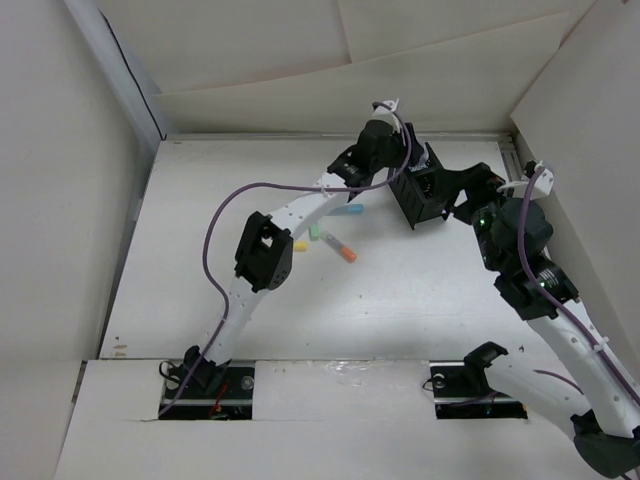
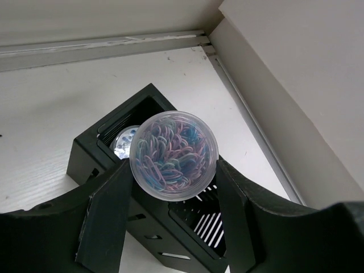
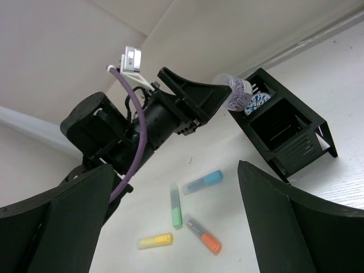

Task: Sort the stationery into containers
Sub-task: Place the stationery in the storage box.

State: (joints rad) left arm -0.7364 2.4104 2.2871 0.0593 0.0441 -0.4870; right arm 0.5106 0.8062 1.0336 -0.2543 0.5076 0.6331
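The black organizer stood just under the left pincer, a corner pointing away from it. One of its far compartments held a bluish-white round piece; the compartment nearest the fingers showed a slatted floor. The left pincer was clamped on a clear round tub packed with coloured paper clips, held above the organizer's rim and not yet inside. The right pincer hung with its fingers spread wide, gripping nothing. Ahead of it, between its fingers, lay the blue marker, green marker, yellow marker and orange-tipped marker, clustered on the table.
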